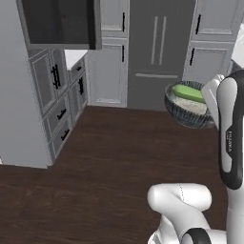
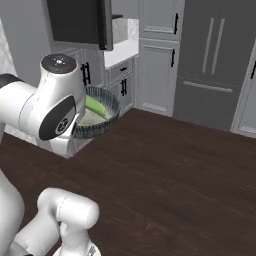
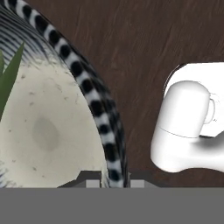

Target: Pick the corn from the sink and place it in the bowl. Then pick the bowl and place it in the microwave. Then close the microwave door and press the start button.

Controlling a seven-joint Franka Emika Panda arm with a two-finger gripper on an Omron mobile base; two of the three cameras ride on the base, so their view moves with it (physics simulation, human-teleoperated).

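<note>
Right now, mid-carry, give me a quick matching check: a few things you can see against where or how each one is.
Things:
1. corn
2. bowl
3. microwave door
4. jaws

States:
A. swung open at the upper left
B. lying inside the bowl
C. closed on the bowl's rim
D. lifted in the air over the wooden floor

Pairs: 1-B, 2-D, 3-A, 4-C. In the hand view the gripper straddles the bowl's rim, one tip inside and one outside.

the corn (image 1: 187,92) lies in the bowl (image 1: 183,116), right of the microwave (image 1: 59,24).
</note>
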